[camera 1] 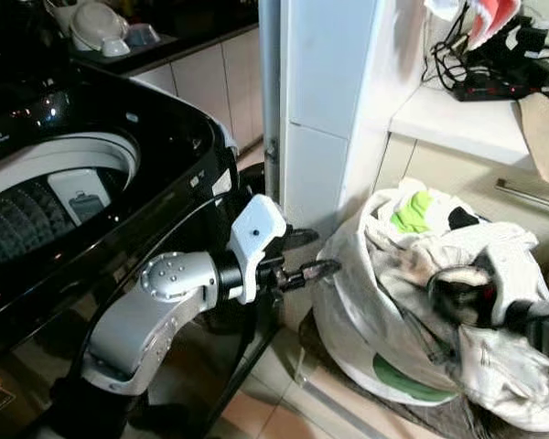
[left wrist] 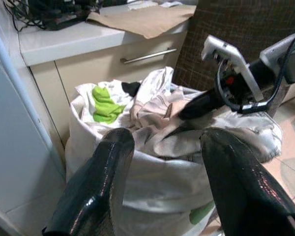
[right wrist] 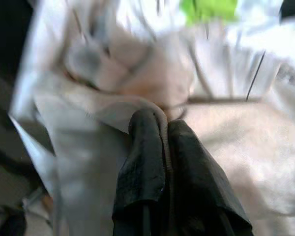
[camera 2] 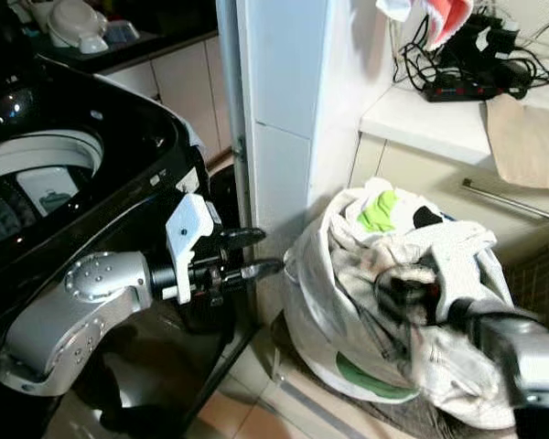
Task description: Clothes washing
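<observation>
**Laundry pickup under way beside the washer**

We see the right end effector (right wrist: 160,130) clamped on a fold of pale, crumpled cloth (right wrist: 137,105) at the top of the laundry bag (camera 1: 366,338), its two black fingers pressed together with the fabric pinched between them. The bag, a soft white sack with green patches, sits slumped on the tiled floor (camera 1: 284,402) just beside the white pillar (camera 1: 325,101) and below the table (camera 1: 457,119) that carries a tangle of black cables (camera 1: 494,64). A lime-green garment (camera 1: 410,212) and a dark item (camera 1: 460,218) lie near the bag's open mouth.

The left end effector (camera 1: 313,256) hangs near the bag's edge with its glossy fingers spread apart, holding nothing. To the robot's left stands the black top-loading washing machine (camera 1: 165,137), its lid up and its ribbed grey drum (camera 1: 27,224) exposed.

We judge the step in hand to be pulling a first garment from the bag. The next move likely calls for lifting the limp cloth clear of the heap without dragging the neighbouring garments, then carrying it across to the drum.
</observation>
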Tool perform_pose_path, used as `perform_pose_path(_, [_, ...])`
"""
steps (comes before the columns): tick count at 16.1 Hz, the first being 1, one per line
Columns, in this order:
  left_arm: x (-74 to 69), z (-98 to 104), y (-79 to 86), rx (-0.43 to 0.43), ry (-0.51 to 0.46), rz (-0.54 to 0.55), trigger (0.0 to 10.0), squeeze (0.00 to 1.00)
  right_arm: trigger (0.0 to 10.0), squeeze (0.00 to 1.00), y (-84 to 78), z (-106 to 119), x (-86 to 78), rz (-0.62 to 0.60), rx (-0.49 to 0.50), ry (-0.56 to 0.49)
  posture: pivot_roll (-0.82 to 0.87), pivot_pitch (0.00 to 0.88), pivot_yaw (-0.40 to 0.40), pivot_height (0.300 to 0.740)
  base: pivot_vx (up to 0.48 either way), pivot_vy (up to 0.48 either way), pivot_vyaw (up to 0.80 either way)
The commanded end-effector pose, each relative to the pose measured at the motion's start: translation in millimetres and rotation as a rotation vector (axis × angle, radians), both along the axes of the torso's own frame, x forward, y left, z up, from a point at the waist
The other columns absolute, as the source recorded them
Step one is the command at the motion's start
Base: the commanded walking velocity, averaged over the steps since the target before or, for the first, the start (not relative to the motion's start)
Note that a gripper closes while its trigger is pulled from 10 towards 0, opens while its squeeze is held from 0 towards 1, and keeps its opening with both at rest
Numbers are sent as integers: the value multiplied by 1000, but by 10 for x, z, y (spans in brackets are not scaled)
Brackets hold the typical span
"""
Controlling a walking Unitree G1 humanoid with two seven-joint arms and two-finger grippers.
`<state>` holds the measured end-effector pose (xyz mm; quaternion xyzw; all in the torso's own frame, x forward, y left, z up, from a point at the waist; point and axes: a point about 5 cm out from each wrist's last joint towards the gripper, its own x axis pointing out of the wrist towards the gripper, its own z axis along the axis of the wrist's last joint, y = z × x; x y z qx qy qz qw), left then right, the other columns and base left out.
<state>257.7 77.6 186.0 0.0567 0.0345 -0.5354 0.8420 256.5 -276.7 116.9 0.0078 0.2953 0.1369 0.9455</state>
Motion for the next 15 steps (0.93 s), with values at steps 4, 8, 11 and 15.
perform_pose_path(4, [79,161,-37,-80,-71,33,10000,0,0,0,255,896,159,138,231,-353,-103,0,43,740,0,0,0])
perform_pose_path(8, [101,408,-201,-252,-124,15,10000,0,0,0,499,1506,167,264,416,-571,-109,0,32,740,0,0,0])
perform_pose_path(11, [124,463,-388,-316,-116,-9,10000,0,0,0,690,1832,112,396,566,-685,-111,0,20,740,0,0,0])
perform_pose_path(15, [226,448,-561,-309,-153,31,10000,0,0,0,870,1976,31,494,664,-718,-111,0,20,740,0,0,0])
